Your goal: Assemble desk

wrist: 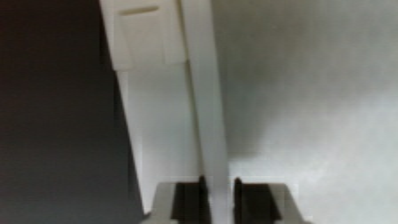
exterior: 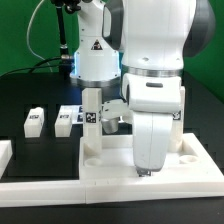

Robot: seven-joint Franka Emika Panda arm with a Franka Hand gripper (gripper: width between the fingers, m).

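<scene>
Seemingly repositioning: end effector (wrist: pixel 217 203) narrow, pinching desk panel's (exterior: pixel 100 165) raised rim; two legs stand upright at its corners. Next: release panel gently, keeping legs standing.

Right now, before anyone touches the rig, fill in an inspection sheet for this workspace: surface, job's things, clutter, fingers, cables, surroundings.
Surface: black table, with white rails lying on it.
Job's things: tabletop lying flat; two legs upright at its corners; two loose legs lying on the table beside it.
Clutter: nothing seen.
Grippers: gripper low over the tabletop, fingers either side of its rim, pinching it.
Cables: black cable behind the arm's base.
Surroundings: green backdrop.
</scene>
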